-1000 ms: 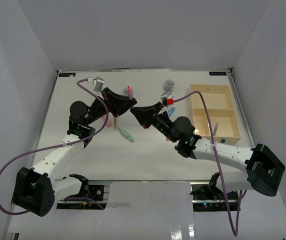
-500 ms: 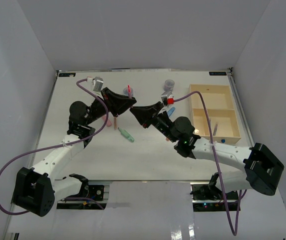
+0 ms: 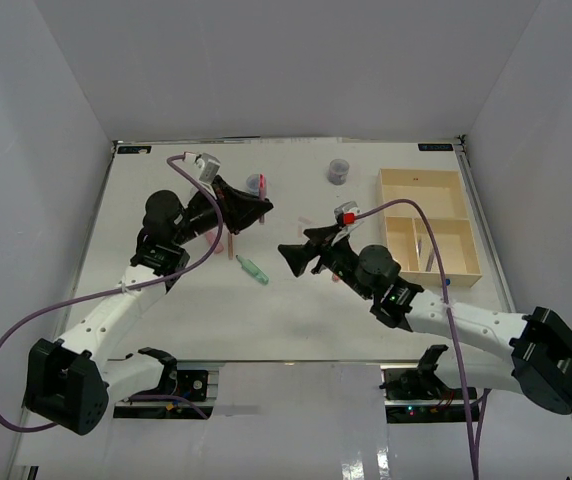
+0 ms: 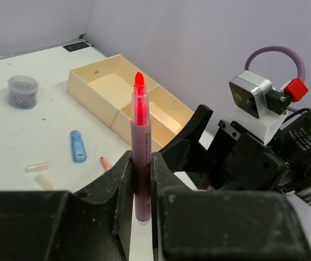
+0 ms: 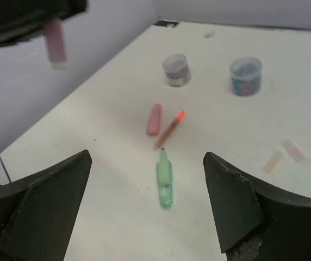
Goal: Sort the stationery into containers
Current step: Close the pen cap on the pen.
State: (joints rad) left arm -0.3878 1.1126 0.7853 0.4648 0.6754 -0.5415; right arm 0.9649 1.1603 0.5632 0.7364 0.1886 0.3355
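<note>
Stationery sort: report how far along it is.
Early. The tray looks nearly empty. In hand: left gripper shut on a pink marker, raised; right gripper open, empty. Left on the table: green marker, pink eraser, orange pencil, blue piece.

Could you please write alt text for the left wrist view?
The left tool is shut on a red marker, held upright with its tip up. Behind lie the wooden tray, a round pot and the right arm.
</note>
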